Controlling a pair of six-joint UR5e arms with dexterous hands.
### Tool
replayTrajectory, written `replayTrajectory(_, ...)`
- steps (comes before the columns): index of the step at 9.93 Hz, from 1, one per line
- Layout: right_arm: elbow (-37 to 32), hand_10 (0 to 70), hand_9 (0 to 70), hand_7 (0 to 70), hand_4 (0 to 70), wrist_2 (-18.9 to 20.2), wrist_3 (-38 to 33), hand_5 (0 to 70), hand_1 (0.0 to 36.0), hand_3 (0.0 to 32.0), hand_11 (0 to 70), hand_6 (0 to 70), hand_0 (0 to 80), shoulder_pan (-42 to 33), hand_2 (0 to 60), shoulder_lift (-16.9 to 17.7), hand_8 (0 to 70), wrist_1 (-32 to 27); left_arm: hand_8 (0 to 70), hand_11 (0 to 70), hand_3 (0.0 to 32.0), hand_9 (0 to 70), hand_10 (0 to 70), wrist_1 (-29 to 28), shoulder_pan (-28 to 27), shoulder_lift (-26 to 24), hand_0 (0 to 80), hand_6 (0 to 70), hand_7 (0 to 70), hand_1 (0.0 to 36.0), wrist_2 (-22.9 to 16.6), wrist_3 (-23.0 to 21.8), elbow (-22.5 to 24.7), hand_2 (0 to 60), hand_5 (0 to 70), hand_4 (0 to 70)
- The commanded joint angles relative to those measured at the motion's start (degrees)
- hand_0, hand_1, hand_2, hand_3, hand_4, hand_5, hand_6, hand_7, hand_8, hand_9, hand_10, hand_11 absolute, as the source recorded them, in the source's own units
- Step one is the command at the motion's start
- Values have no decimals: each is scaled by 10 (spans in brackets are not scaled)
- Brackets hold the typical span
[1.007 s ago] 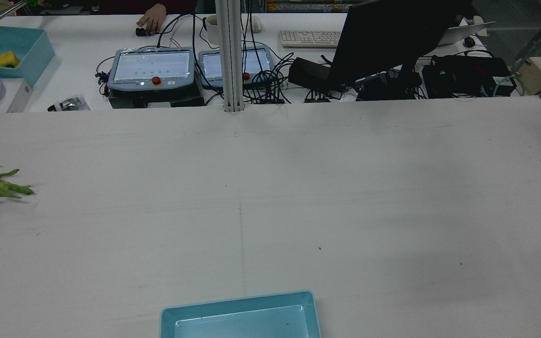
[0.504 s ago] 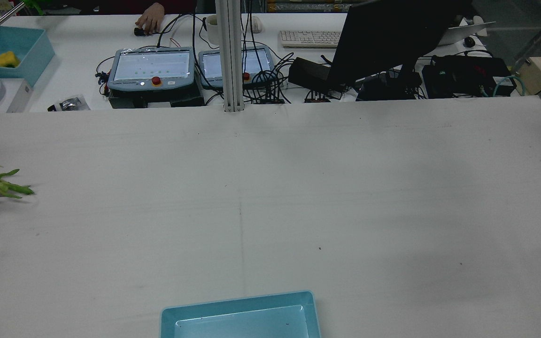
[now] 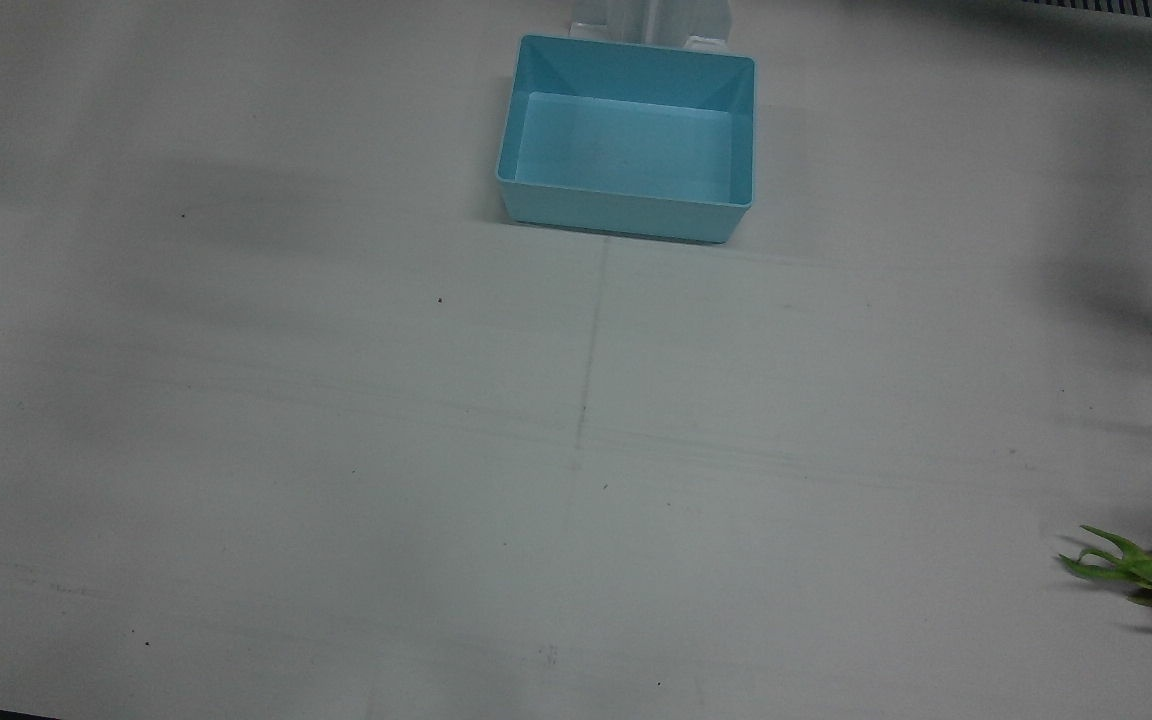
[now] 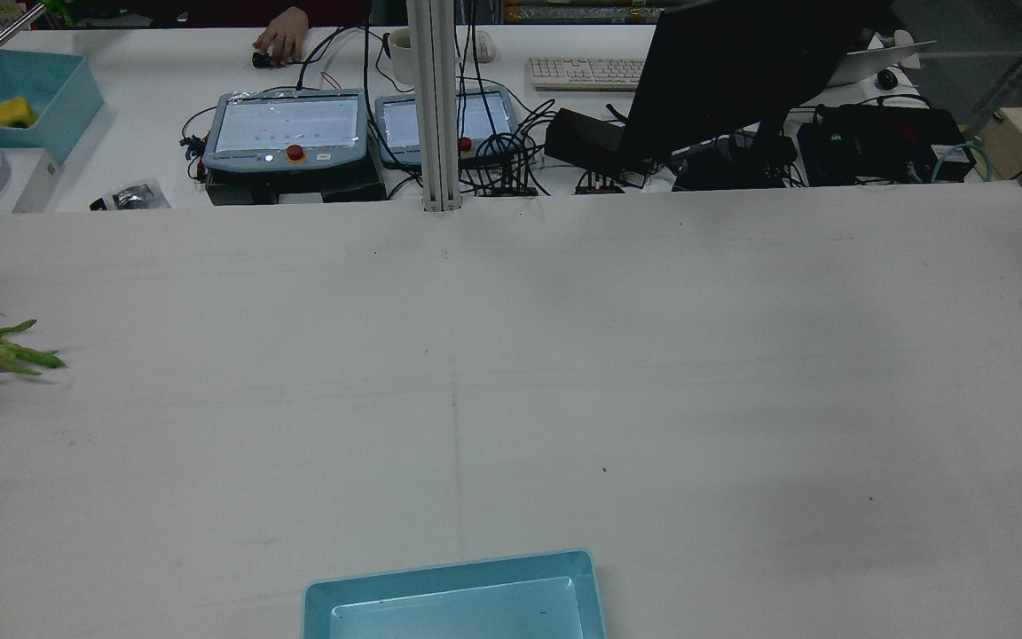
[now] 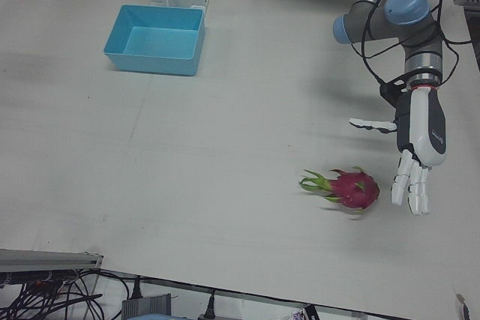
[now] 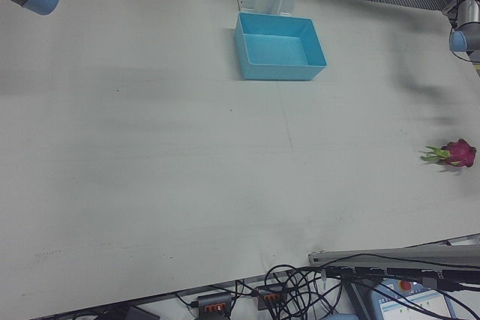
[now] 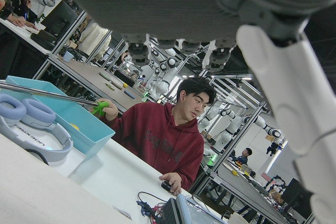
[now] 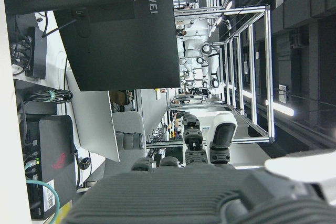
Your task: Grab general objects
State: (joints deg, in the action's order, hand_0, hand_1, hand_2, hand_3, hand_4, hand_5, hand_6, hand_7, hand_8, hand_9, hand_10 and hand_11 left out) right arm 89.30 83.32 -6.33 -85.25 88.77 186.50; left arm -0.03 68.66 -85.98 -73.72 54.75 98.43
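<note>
Because the dragon fruit lies on its side on the tabletop with its green scaly tip pointing toward 9 o'clock in the left-front view, it looks likely to roll or skid if the left hand brushes it off-centre instead of closing around its body. That hand hangs just beside the fruit at about 3 o'clock, fingers spread and pointing level toward 6 o'clock, holding nothing and not touching the fruit. A sideways nudge from there would probably push the fruit toward 9 o'clock, away from the hand; a push toward 6 o'clock matters more, since the tabletop's front edge is nearer on that side. The green scales look thin and could snag or bend under a fingertip. Toward 10 o'clock the surface is bare all the way to the blue bin, which sits empty well apart from the fruit, so there is ample room for carrying. The right hand appears only in its own camera, and it is fully open.
</note>
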Motion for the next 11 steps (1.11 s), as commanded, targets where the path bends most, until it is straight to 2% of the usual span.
replayTrajectory(1, 0, 0, 0, 0, 0, 0, 0, 0, 0, 0, 0, 0, 0, 0, 0, 0, 0, 0, 0, 6, 0, 0, 0, -31, -2, 30, 749, 0, 37, 205, -17, -4, 25, 0, 0, 91)
replayTrajectory(2, 0, 0, 0, 0, 0, 0, 0, 0, 0, 0, 0, 0, 0, 0, 0, 0, 0, 0, 0, 3, 0, 0, 0, -36, -7, 29, 710, 0, 26, 203, -30, 3, 23, 0, 0, 92)
replayTrajectory(3, 0, 0, 0, 0, 0, 0, 0, 0, 0, 0, 0, 0, 0, 0, 0, 0, 0, 0, 0, 0, 0, 0, 0, -41, -16, 30, 706, 0, 18, 187, -28, 20, 21, 0, 0, 112)
replayTrajectory(5, 0, 0, 0, 0, 0, 0, 0, 0, 0, 0, 0, 0, 0, 0, 0, 0, 0, 0, 0, 0, 0, 0, 0, -45, -17, 30, 791, 0, 26, 175, -27, 78, 24, 0, 0, 202)
replayTrajectory(6, 0, 0, 0, 0, 0, 0, 0, 0, 0, 0, 0, 0, 0, 0, 0, 0, 0, 0, 0, 0, 0, 0, 0, -47, -20, 30, 800, 0, 30, 157, -27, 96, 24, 0, 0, 271)
replayTrajectory(7, 0, 0, 0, 0, 0, 0, 0, 0, 0, 0, 0, 0, 0, 0, 0, 0, 0, -1, 0, 0, 0, 0, 0, -50, -35, 30, 800, 0, 39, 161, -20, 118, 23, 0, 0, 295)
replayTrajectory(9, 0, 0, 0, 0, 0, 0, 0, 0, 0, 0, 0, 0, 0, 0, 0, 0, 0, 0, 0, 20, 0, 0, 0, -49, -45, 30, 791, 0, 60, 161, 22, 161, 19, 0, 0, 311)
replayTrajectory(11, 0, 0, 0, 0, 0, 0, 0, 0, 0, 0, 0, 0, 0, 0, 0, 0, 0, 0, 0, 4, 0, 1, 0, -48, -64, 30, 702, 0, 78, 177, 51, 217, 18, 0, 0, 234)
